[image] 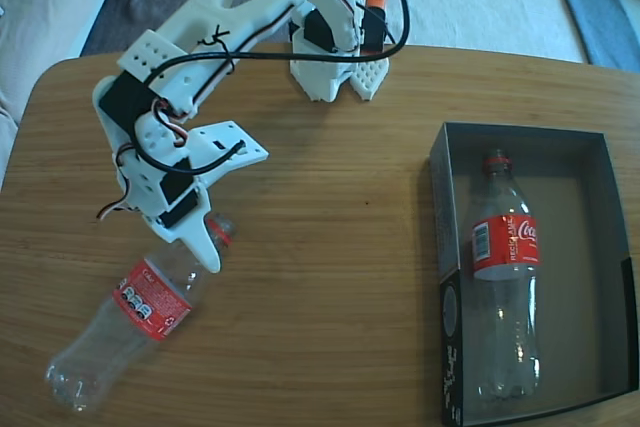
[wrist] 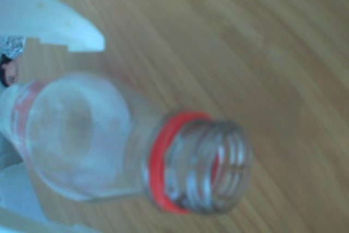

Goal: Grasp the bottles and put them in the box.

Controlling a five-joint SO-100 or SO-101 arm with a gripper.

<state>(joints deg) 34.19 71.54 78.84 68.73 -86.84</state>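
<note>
On the wooden table (image: 330,277), at lower left in the fixed view, one bottle (image: 125,317) lies on its side, its capless red-ringed neck (wrist: 202,167) right under the white gripper (image: 205,237); the wrist view shows a finger (wrist: 60,25) on each side of the bottle's shoulder, but I cannot tell whether they press it. Well apart to the right, the other bottle (image: 505,277) already lies inside the box (image: 447,247), so by my judgement half the task is done and this second bottle remains to be lifted and laid alongside.
</note>
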